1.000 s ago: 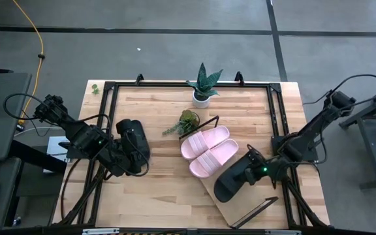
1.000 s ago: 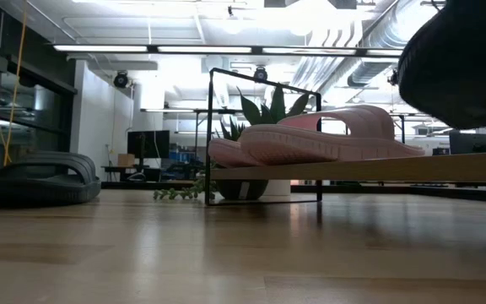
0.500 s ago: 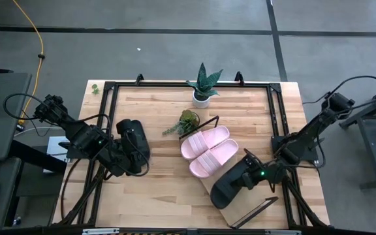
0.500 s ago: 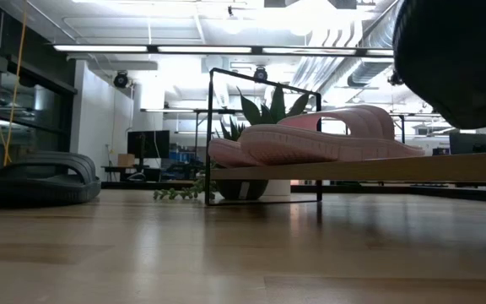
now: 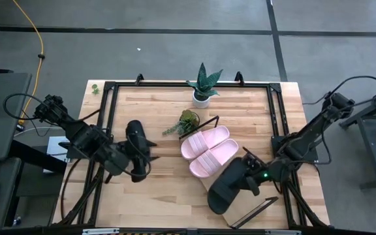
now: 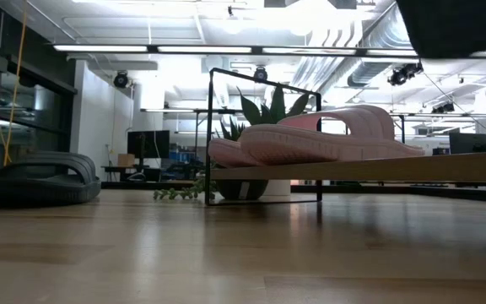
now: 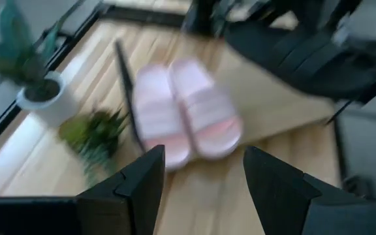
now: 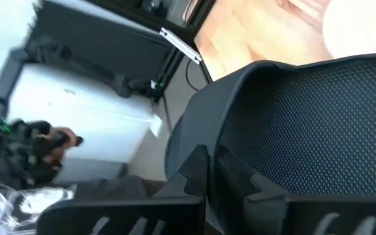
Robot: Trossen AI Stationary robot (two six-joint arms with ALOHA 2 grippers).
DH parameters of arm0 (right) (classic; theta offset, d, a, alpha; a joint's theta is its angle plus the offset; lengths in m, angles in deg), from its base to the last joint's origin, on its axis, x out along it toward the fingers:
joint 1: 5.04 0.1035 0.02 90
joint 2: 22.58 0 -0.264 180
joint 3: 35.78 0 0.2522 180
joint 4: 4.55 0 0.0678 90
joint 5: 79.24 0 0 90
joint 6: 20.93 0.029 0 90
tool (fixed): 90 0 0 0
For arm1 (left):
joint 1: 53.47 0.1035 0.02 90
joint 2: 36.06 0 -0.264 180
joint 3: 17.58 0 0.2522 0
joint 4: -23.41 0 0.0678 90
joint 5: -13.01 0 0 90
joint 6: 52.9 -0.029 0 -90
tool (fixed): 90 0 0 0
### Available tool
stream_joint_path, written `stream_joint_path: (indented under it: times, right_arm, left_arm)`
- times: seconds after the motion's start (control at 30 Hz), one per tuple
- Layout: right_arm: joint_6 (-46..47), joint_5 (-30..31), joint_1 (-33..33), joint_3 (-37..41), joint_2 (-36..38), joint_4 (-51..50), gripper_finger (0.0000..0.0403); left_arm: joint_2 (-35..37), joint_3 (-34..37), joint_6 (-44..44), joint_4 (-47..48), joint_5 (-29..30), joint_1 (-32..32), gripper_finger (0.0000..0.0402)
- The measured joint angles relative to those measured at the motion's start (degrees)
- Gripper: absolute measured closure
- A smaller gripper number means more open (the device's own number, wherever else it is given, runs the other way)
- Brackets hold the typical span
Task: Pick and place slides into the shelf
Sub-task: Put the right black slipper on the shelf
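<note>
On the wooden table [image 5: 155, 196], the shelf [image 5: 222, 203] (two pink slides [image 5: 207, 149] already on it) lies toward the right edge. The right gripper [image 5: 250, 179] clamps a black slide [image 5: 224, 186] above its near end; a tilted release could tip it off. The left gripper [image 5: 139, 155], fingers apart, hovers by the other black slide [image 5: 134, 132] near the left edge.

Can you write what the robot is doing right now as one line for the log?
right gripper: shut on black slide, above shelf | pink slides: on shelf | left gripper: open, over other black slide

2 pink slides [image 5: 209, 149] on shelf [image 5: 240, 207]; 1 black slide [image 5: 224, 186] held above; other [image 5: 136, 142] on table.
</note>
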Motion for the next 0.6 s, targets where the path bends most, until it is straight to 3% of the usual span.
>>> stream_joint_path:
  times: [0.1, 0.23, 0.6]
  right_arm:
    - [-4.00, -1.68, -1.22, -5.80, -0.01, -8.85, 0.0403]
    - [-9.51, -4.34, -3.43, -11.66, -0.04, -15.61, 0.0403]
    - [-19.54, -12.59, -9.02, -13.90, -0.04, -16.81, 0.0403]
  left_arm:
    - [0.00, 0.00, -2.75, -5.72, -2.00, 2.02, 0.0204]
    - [0.00, 0.00, -3.16, -9.84, -10.32, 7.29, 0.0204]
    - [-0.30, 0.00, -4.19, -16.76, -31.57, 20.18, 0.0204]
